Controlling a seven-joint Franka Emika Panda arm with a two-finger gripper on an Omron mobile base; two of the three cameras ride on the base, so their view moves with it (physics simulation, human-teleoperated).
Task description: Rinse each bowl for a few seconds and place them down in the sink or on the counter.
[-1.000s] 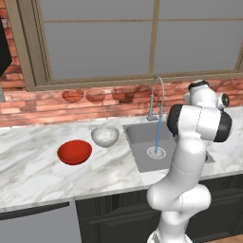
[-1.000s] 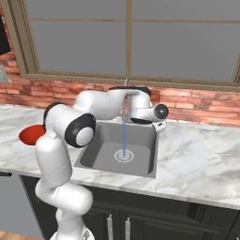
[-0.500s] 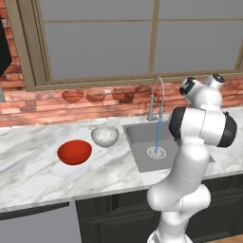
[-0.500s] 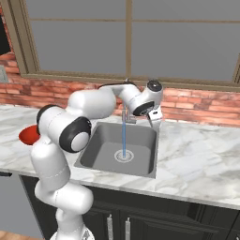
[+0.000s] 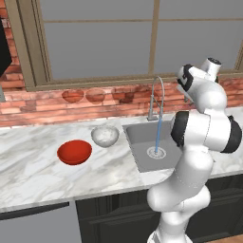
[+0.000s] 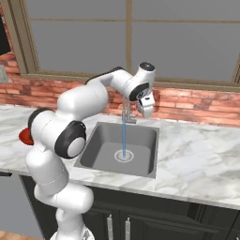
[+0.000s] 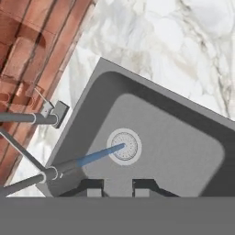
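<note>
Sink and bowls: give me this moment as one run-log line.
water: running from faucet into sink | red bowl: on counter | speckled bowl: on counter | gripper: above sink, holding nothing

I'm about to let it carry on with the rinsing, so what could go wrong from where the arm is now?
The gripper hangs close to the faucet; swinging toward the bowls could clip it.

The red bowl and the speckled bowl sit near each other on the counter; reaching for one may nudge the other.

Water already runs into the sink; a bowl held under it could splash.
</note>
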